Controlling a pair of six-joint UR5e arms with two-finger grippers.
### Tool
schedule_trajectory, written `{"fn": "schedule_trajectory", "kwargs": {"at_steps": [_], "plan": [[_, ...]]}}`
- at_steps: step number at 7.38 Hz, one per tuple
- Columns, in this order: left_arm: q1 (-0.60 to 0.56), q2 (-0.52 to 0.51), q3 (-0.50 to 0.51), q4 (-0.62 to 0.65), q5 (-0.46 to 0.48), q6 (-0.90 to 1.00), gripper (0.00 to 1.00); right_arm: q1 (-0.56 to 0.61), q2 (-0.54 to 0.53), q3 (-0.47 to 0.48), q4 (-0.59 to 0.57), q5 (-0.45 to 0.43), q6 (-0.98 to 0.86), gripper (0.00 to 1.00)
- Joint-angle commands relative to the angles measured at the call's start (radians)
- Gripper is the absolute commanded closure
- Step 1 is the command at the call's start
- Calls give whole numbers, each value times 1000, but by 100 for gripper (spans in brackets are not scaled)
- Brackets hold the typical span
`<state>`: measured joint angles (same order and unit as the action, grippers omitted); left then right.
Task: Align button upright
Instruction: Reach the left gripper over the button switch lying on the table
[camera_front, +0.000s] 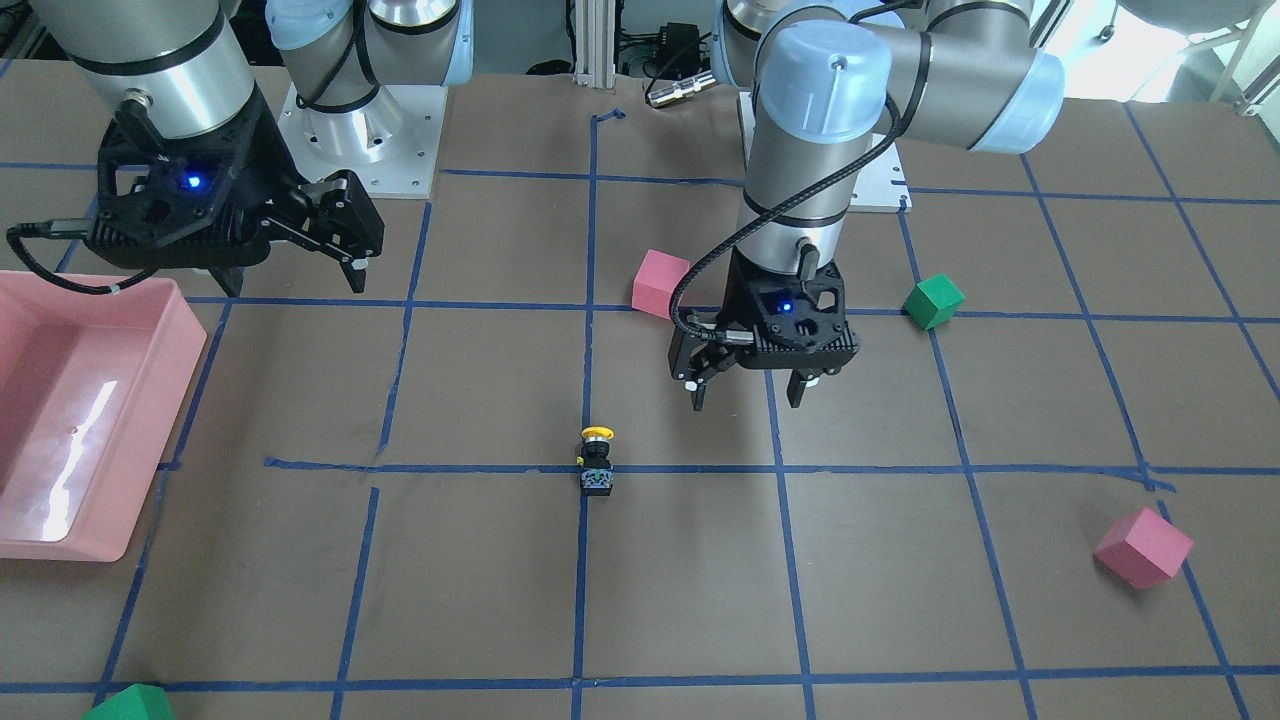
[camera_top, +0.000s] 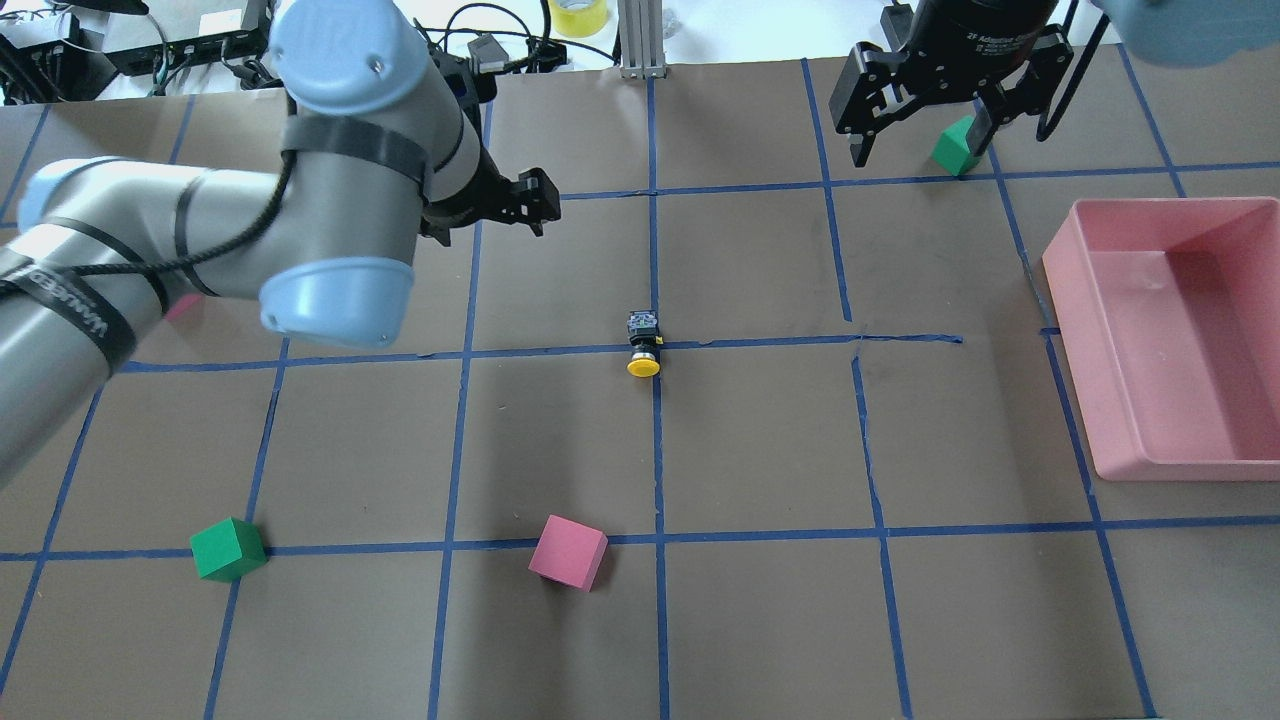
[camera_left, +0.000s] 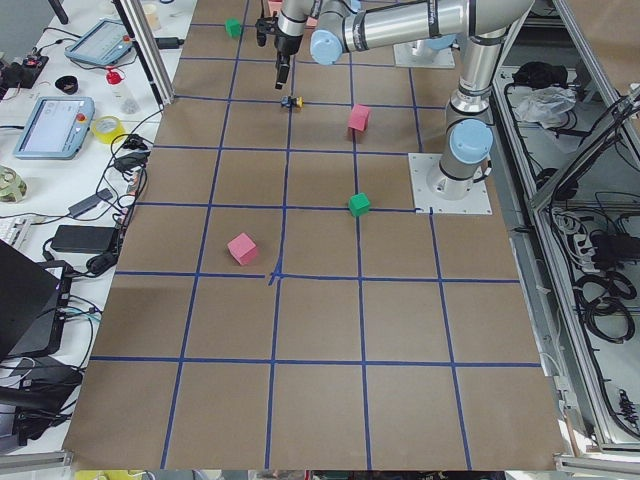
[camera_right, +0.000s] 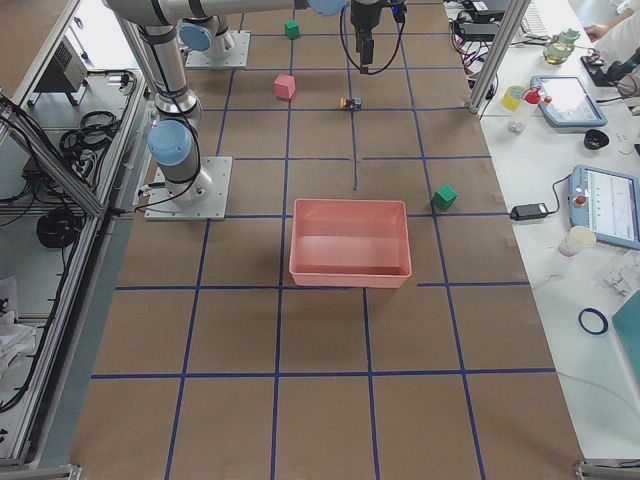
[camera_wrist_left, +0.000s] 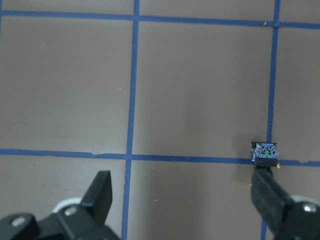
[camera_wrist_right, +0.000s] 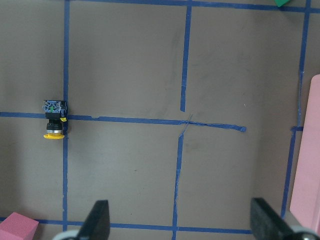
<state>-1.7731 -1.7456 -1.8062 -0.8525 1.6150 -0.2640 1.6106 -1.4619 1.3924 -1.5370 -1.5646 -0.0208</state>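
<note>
Yellow-capped button (camera_front: 597, 462) lies on its side on the brown bench (camera_front: 480, 590). It sits on a blue tape crossing, well apart from the pink tray (camera_front: 188, 335), with its cap toward the robot's base. We see the left tool (camera_front: 747, 398) farther from the tray than the button, above the bench, fingers spread, holding nothing. Right tool (camera_top: 922, 140) hangs high near the tray, on its button side, also wide apart and empty.
</note>
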Motion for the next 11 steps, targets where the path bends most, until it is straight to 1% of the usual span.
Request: {"fn": "schedule_trajectory", "kwargs": {"at_steps": [1,2,3,4,5,6,7,9,10,11], "plan": [[-119,-95,-109,281,99,-82,0,0,0,2,0,0,-1,0],[-165,-141,-130,376,149,-119,0,0,0,2,0,0,-1,0],[-205,-190,-159,489,157,-180,0,0,0,2,0,1,-1,0],[-222,-231,-211,642,173,-193,0,0,0,2,0,0,1,0],[-239,-271,-252,756,181,-193,0,0,0,2,0,0,1,0],[-270,-317,-263,820,245,-196,5,0,0,2,0,0,1,0],[-298,-351,-263,899,261,-199,5,0,0,2,1,0,1,0],[-312,-396,-268,970,259,-199,5,0,0,4,1,-2,1,0],[-312,-399,-275,983,259,-198,12,0,0,4,2,0,1,0],[-312,-399,-301,1039,258,-199,13,0,0,4,2,1,-1,0]]}}
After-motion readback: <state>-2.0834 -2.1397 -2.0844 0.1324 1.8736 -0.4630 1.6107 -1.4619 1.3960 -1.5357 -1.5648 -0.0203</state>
